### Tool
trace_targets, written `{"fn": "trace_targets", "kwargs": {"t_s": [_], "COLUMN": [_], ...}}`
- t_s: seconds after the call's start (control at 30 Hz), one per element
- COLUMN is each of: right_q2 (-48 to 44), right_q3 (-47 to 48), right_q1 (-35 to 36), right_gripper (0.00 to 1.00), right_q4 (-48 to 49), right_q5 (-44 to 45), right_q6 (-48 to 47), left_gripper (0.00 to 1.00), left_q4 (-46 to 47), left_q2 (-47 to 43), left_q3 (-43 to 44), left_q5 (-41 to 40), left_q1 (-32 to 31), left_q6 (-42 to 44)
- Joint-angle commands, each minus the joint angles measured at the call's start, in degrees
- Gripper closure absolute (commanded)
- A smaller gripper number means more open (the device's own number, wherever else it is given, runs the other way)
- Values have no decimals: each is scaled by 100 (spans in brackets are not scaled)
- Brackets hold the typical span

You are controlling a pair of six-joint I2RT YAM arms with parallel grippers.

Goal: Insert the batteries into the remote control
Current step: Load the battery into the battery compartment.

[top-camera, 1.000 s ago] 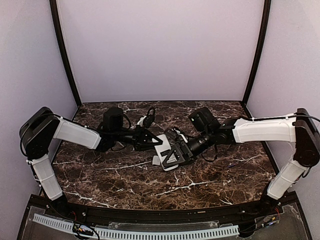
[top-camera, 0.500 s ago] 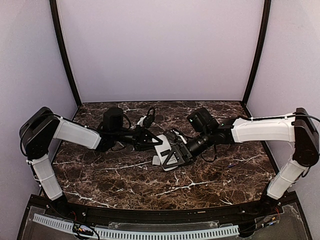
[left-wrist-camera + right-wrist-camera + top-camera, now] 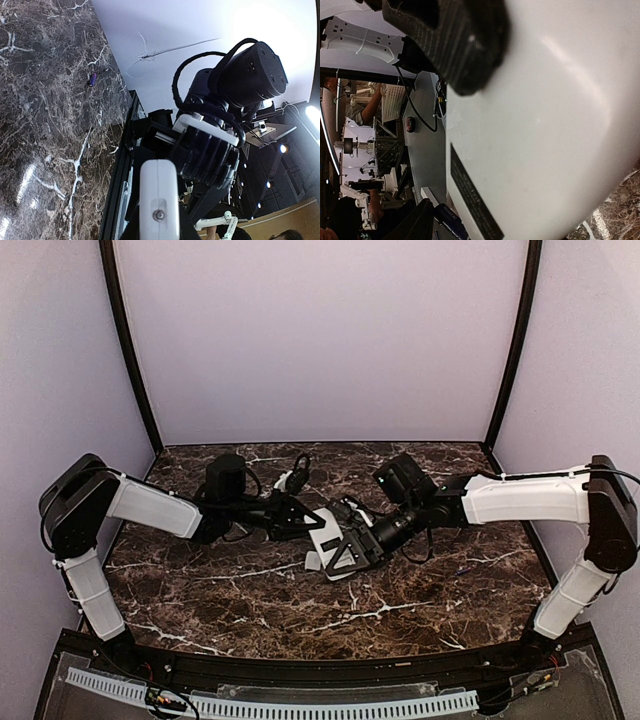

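My left gripper is shut on the remote control, held white back up above the middle of the table. In the left wrist view the remote's white end sits between my dark fingers. My right gripper is at the remote's near end. In the right wrist view the remote's white back fills the frame, and a dark blue battery sticks out beside my dark finger, close to the remote's edge. A second battery lies on the table far off, near the wall.
A small white cover plate lies on the dark marble table just left of my right gripper. The right arm's black wrist camera is close in front of the left gripper. Pale walls enclose the back and sides.
My right gripper has closed partway at the remote's near end. The left gripper and remote have stayed put.
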Motion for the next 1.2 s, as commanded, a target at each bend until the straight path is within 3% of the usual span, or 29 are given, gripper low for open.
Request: {"fn": "trace_targets", "kwargs": {"t_s": [0.0,0.63,0.73,0.97,1.17], "right_q2": [101,48,17,-211,-539], "right_q3": [92,24,34,96,-27], "right_q1": [24,-91,-91,-112,-397], "right_gripper": [47,70,64,37,25], "right_q4": [-76,-184,-137,82,168], "right_q5": [55,-96,-156,-290,-227], "right_q6": [-64,-225,-243,-220,-212], "left_gripper": [100,100,100,100,100], "left_q4": [264,459,573,658,625], "left_q2": [-43,-12,3,-3,-27], "left_q3": [52,39,32,15,0], "left_q5": [110,223,245,256,259], "left_q1": [35,39,34,21,0], "left_q6": [-55,-161,-206,-219,-107]}}
